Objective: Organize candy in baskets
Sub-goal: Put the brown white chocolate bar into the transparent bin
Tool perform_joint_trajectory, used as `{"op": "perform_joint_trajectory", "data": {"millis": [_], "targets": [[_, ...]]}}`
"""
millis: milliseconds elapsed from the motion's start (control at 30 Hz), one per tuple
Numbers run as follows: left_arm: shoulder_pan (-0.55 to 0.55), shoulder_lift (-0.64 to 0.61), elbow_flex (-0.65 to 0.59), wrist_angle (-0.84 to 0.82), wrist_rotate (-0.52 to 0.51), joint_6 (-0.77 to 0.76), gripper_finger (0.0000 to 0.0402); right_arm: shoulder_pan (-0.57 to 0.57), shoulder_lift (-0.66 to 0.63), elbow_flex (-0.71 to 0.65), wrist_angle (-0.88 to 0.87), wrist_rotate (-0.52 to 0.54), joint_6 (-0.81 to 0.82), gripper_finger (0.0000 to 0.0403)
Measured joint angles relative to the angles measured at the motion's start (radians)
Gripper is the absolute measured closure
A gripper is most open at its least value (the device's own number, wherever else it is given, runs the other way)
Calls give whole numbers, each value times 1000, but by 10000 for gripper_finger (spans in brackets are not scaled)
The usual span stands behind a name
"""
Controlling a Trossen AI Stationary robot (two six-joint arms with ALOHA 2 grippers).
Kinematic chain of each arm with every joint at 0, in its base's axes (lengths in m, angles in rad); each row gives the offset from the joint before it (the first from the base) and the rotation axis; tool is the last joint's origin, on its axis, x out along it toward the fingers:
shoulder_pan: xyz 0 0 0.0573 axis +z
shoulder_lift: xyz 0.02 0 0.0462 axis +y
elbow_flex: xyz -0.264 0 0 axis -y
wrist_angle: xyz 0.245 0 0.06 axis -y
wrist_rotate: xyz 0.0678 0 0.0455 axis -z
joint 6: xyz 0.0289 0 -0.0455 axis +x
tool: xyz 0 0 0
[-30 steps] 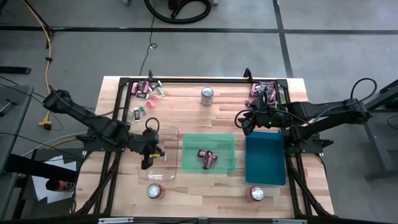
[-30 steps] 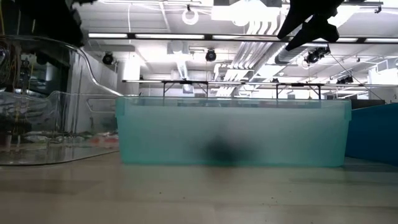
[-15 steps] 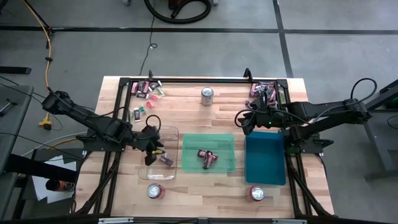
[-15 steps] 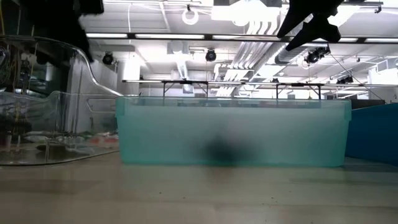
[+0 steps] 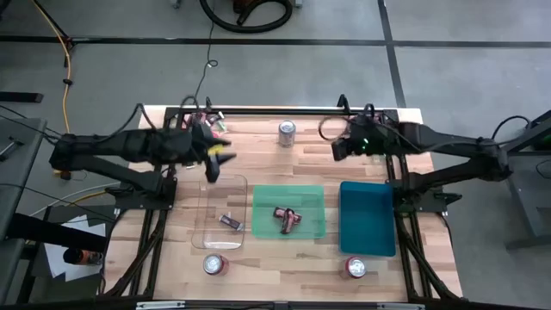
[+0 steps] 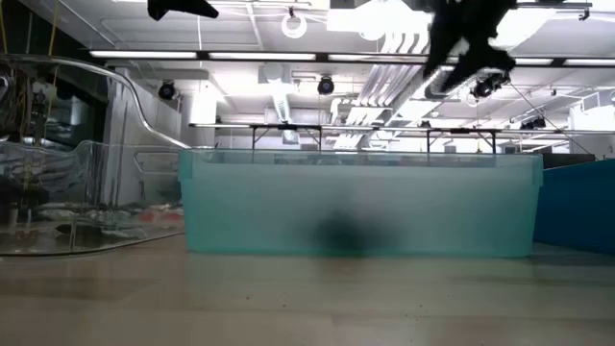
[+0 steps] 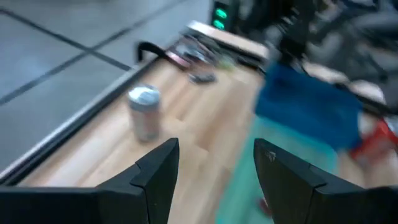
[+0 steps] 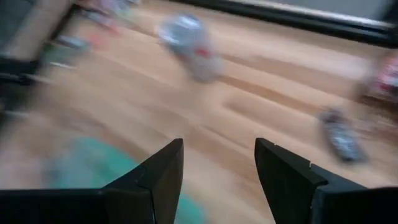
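Sorting has barely begun. One dark candy (image 5: 229,221) lies in the clear basket (image 5: 207,238), below the left gripper (image 5: 213,161), whose fingers stand apart and empty. A maroon pair (image 5: 287,217) sits in the green basket (image 5: 267,231); the teal basket (image 5: 368,224) looks empty. The right gripper (image 5: 340,148) hovers with fingers parted, holding nothing, near the right-corner pile (image 5: 362,127). The left-corner pile (image 5: 203,125) also waits.
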Motion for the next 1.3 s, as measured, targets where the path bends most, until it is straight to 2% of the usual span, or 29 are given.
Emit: {"op": "perform_joint_trajectory", "data": {"millis": [200,333,467,767,1000,1200,1300], "targets": [[79,1,0,-3,62,-54,206,-251,128,-97,-129,-110,-184,210],[68,1,0,-5,69,-54,206,-371,197,-205,-82,-171,-277,210],[63,1,0,-5,59,-54,206,-439,238,-282,28,-172,-352,210],[74,1,0,-1,39,-55,206,-481,364,-326,258,-174,-489,210],[74,1,0,-1,29,-65,206,-481,474,-326,281,-90,-531,210],[74,1,0,-1,28,-65,206,-480,509,-322,285,-90,-604,210],[74,1,0,-1,27,-64,206,-479,495,-323,279,-94,-633,229]]}}
